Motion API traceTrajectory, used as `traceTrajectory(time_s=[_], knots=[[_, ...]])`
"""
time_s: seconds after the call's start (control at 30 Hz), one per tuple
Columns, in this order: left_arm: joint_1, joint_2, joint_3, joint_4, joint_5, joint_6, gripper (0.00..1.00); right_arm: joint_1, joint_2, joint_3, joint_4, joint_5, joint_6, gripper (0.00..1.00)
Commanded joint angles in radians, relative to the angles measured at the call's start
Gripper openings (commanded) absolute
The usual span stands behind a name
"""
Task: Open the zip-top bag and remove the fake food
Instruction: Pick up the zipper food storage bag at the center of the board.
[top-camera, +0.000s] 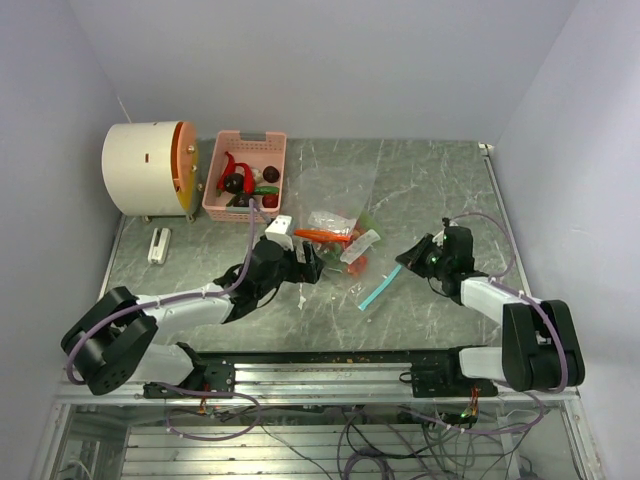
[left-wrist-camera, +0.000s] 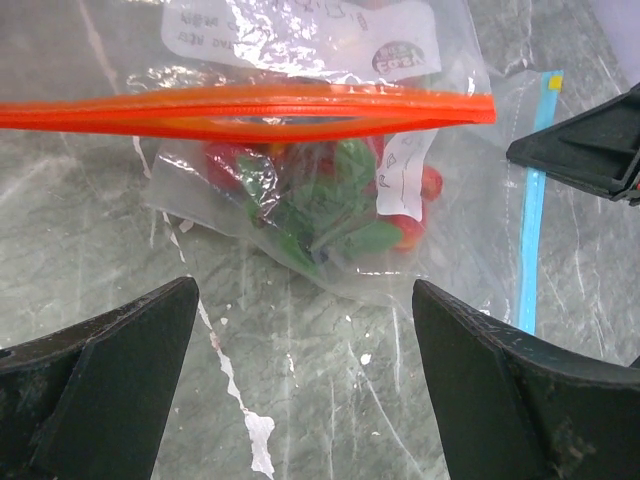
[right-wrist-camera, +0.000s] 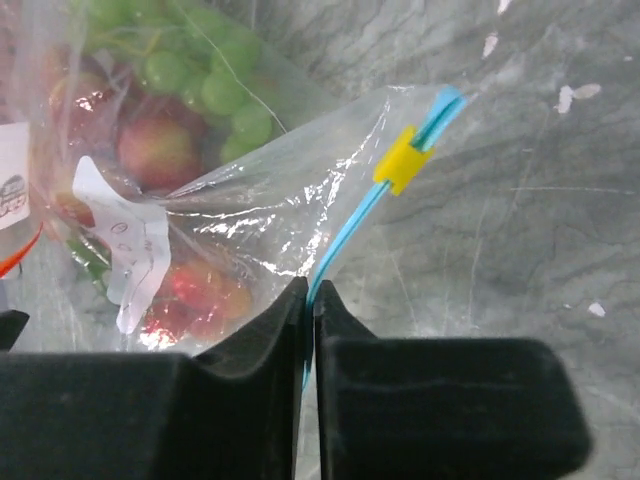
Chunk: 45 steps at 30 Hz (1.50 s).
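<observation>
A clear zip-top bag (right-wrist-camera: 270, 210) with a blue zip strip (right-wrist-camera: 350, 225) and a yellow slider (right-wrist-camera: 404, 160) lies mid-table. My right gripper (right-wrist-camera: 310, 292) is shut on the blue strip near its end. The fake food (right-wrist-camera: 190, 90), green grapes and red fruit, shows through the plastic. A second clear bag with an orange zip (left-wrist-camera: 250, 106) lies partly over it and looks empty. Just short of that bag my left gripper (left-wrist-camera: 305, 295) stands open over bare table, holding nothing. From above, the left gripper (top-camera: 305, 262) and right gripper (top-camera: 410, 256) flank the bags (top-camera: 345, 240).
A pink slotted basket (top-camera: 220, 170) with toy fruit and vegetables stands at the back left, next to a white drum with an orange face (top-camera: 150, 168). A small white object (top-camera: 158, 245) lies near the left edge. Walls close the table at back and sides.
</observation>
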Motion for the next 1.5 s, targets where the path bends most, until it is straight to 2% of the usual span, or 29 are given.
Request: traceTrajectory(time_s=[0.0, 0.27, 0.47, 0.7, 0.9, 1.0, 1.1, 1.23, 1.33, 1.47], knots=[[-0.008, -0.047, 0.015, -0.012, -0.050, 0.023, 0.99, -0.005, -0.049, 0.036, 0.024, -0.029, -0.037, 0.00], [-0.007, -0.049, 0.022, -0.021, -0.045, 0.023, 0.99, -0.007, -0.197, 0.213, -0.232, 0.143, -0.187, 0.00], [-0.008, -0.096, 0.022, -0.057, -0.063, 0.030, 0.99, -0.007, -0.326, 0.349, -0.324, 0.247, -0.263, 0.00], [-0.008, -0.163, 0.031, -0.096, -0.082, 0.068, 0.99, -0.007, -0.319, 0.501, -0.302, 0.051, -0.357, 0.00], [-0.005, -0.237, 0.108, -0.193, -0.079, 0.158, 0.99, -0.006, -0.282, 0.627, -0.248, -0.156, -0.384, 0.00], [-0.001, -0.260, 0.155, -0.255, -0.122, 0.207, 0.99, -0.007, -0.264, 0.668, -0.194, -0.307, -0.368, 0.00], [0.012, -0.269, 0.191, -0.301, -0.138, 0.237, 0.99, -0.005, -0.231, 0.689, -0.149, -0.542, -0.339, 0.00], [0.033, -0.274, 0.181, -0.302, -0.145, 0.237, 0.99, 0.031, -0.205, 0.633, -0.058, -0.739, -0.285, 0.00], [0.059, -0.263, 0.154, -0.257, -0.111, 0.211, 0.99, 0.069, -0.181, 0.615, -0.167, -0.757, -0.377, 0.00], [0.070, -0.202, 0.145, -0.193, -0.081, 0.198, 0.99, 0.096, -0.113, 0.616, -0.424, -0.538, -0.556, 0.00]])
